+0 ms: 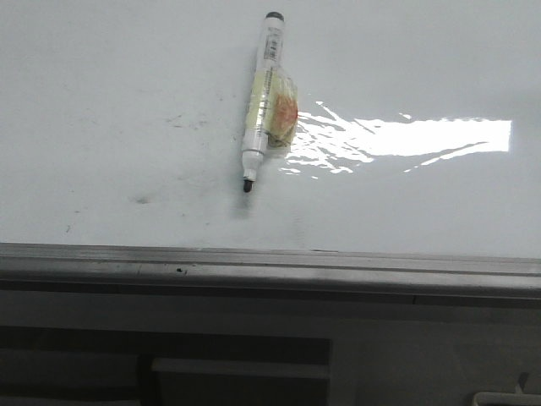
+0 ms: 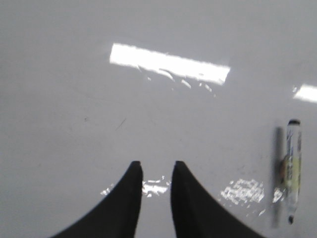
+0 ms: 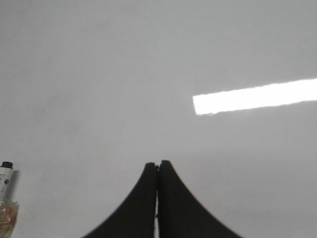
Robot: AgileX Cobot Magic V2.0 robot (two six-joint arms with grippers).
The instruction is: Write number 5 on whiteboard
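Note:
The whiteboard [image 1: 101, 76] is a glossy white flat board with faint grey smudges and a grey metal frame edge at the front. No drawn number 5 shows on it. A white marker [image 1: 260, 101] with a yellow label lies flat on the board, black tip uncapped and pointing toward the frame. It also shows in the left wrist view [image 2: 292, 168] and partly in the right wrist view [image 3: 7, 198]. My left gripper [image 2: 157, 165] is open and empty above the board, apart from the marker. My right gripper [image 3: 157, 164] is shut and empty above the board. Neither gripper shows in the front view.
The grey frame edge [image 1: 270, 266] runs along the board's near side, with a dark shelf structure [image 1: 237, 364] below it. Bright ceiling-light glare [image 1: 423, 135] lies on the board to the right of the marker. Faint smudges [image 1: 144, 199] mark the board's left part.

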